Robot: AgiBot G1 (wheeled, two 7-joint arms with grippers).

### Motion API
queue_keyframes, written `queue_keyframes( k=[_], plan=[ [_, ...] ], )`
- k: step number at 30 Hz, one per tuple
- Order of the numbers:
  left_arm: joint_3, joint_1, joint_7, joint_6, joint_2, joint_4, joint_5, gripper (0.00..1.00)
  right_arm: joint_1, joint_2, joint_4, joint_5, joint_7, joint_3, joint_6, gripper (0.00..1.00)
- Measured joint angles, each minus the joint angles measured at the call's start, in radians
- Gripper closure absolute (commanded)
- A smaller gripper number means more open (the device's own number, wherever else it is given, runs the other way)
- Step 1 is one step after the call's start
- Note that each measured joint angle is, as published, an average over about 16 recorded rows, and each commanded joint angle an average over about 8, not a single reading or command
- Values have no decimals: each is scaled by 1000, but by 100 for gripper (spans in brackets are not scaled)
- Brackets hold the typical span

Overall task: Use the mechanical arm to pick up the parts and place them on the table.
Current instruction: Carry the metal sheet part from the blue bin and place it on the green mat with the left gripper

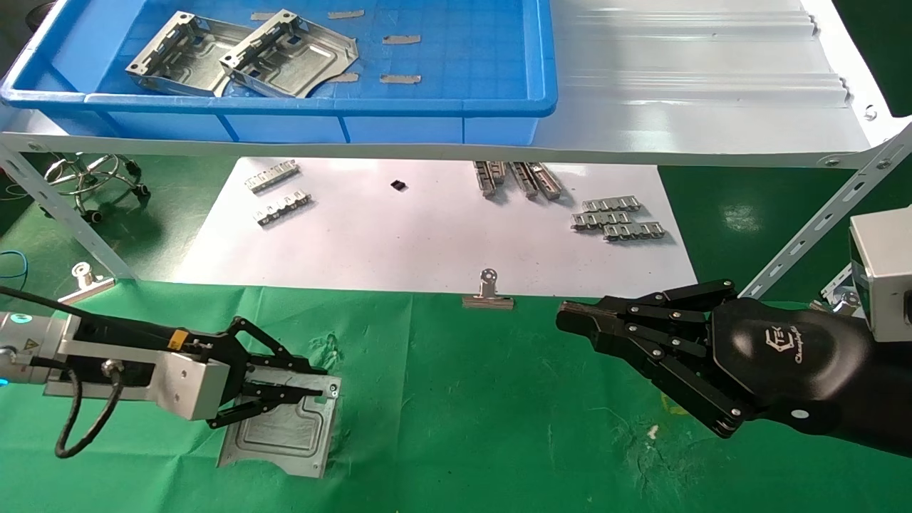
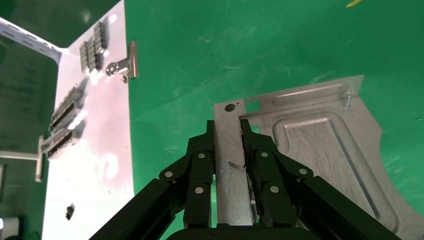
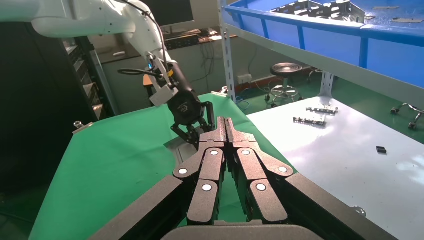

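Left gripper (image 1: 313, 390) sets a part (image 1: 281, 427) down on the green table (image 1: 499, 413)

The left fingers are nipped onto the plate's flat edge strip, seen close in the wrist view (image 2: 231, 165), and the plate is held tilted over the cloth, not yet released. It looks thin, stiff sheet metal, light but slick and sharp-edged, so I'd say a pinch on a rim or the raised bracket edge suits it best; the embossed middle offers nothing to grip. The right gripper (image 1: 570, 317) hovers off to the right over the cloth, fingers pressed together, holding nothing. I count three parts: this one, plus two (image 1: 242, 53) left in the blue bin (image 1: 463, 107) on the shelf (image 1: 684, 85). One clip (image 1: 488, 292) sits mid-table, another (image 1: 85, 279) at the left edge
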Motion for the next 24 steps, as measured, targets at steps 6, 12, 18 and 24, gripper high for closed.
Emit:
queue_keyframes(
  k=[6,12,18,24],
  plan=[
    [-1,9,37,-11,37,72,-5,93,0,0,0,0,0,0,0,100],
    [-5,16,67,-27,64,129,-12,78,0,0,0,0,0,0,0,100],
    [-8,20,97,-42,81,169,-15,42,0,0,0,0,0,0,0,100],
    [-8,20,123,-47,90,195,-14,0,0,0,0,0,0,0,0,100]
  ],
)
